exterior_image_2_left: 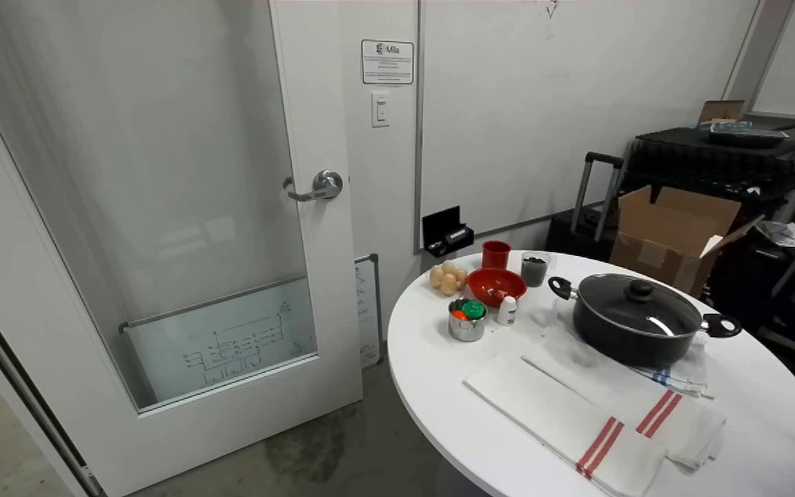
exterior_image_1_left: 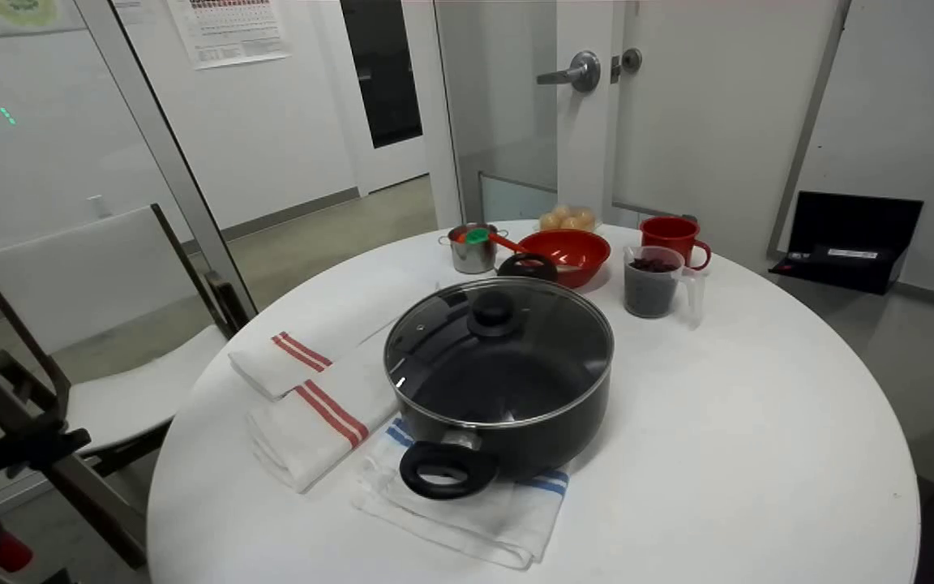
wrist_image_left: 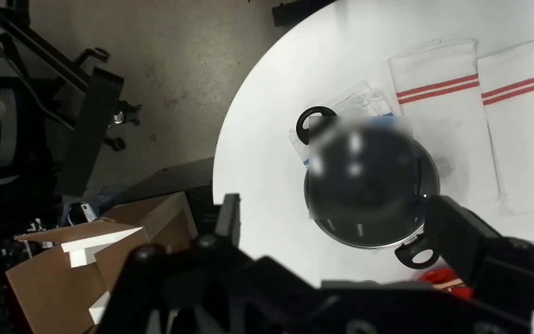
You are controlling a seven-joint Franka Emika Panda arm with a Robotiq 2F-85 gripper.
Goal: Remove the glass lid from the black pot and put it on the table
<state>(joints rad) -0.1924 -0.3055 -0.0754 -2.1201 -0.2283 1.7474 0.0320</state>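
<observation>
Counter (exterior_image_1_left: 759, 422) is loaded, pot (exterior_image_1_left: 552, 446) has its lid (exterior_image_1_left: 499, 357) on

So I'm standing here, and the biggest thing by far is that round white counter. Past its edge there's an open cardboard box (exterior_image_2_left: 663, 250), flaps sticking up.

Then the pot: wide, black, two loop handles (exterior_image_1_left: 479, 465), sitting on the counter with a blue-striped towel (exterior_image_1_left: 467, 519) tucked under it. Two red-striped towels (exterior_image_2_left: 556, 414) lie folded side by side right next to it.

Lid comes next. In both exterior views it's flat on top of the pot, knob (exterior_image_1_left: 493, 308) up. It's partly blurred out in the wrist view, so not much to read there.

Tool (wrist_image_left: 333, 204): wide. In the wrist view its fingers (wrist_image_left: 452, 236) are well apart, with the pot showing in the gap.

Now the little stuff, all on the counter. Red bowl (exterior_image_1_left: 574, 246) near one of the handles, red mug (exterior_image_1_left: 666, 235) just beside a clear cup (exterior_image_1_left: 650, 296) of dark bits (exterior_image_1_left: 653, 265), then a small steel pan (exterior_image_2_left: 467, 330) with green and orange things (exterior_image_2_left: 473, 309) in it. There's a cluster of round tan things (exterior_image_2_left: 448, 279) near the bowl, can't tell what they are, and a tiny white bottle (exterior_image_2_left: 507, 312) standing by the bowl.
</observation>
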